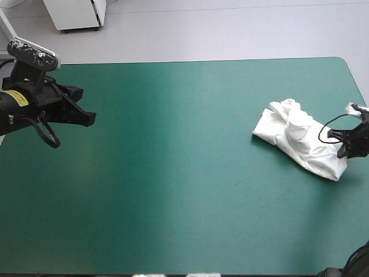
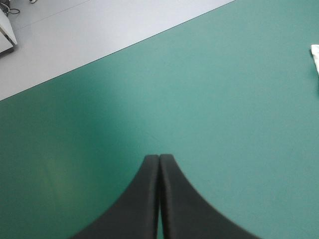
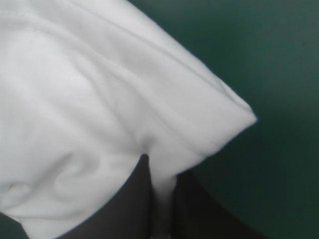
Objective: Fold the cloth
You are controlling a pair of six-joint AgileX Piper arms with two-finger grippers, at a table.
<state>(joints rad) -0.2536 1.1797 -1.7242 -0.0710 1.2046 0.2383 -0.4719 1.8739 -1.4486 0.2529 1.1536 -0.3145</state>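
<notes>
Teal-green cover (image 1: 173, 150), crumpled T-shirt (image 1: 295, 137), right gripper (image 3: 160, 172) pinching it

The T-shirt (image 1: 300, 138) is thin white cloth, matt and soft, its knit too fine to show a weave. It lies in rounded creases, and close up a stitched seam line runs beside its hem. The cover (image 1: 184, 144) is teal-green, smooth and even, mostly matt, with a faint pale sheen across its far part and a few thin scuff lines. The left gripper (image 2: 159, 158) has black fingers (image 2: 142, 204) that look like smooth matt plastic or rubber, without gloss.
</notes>
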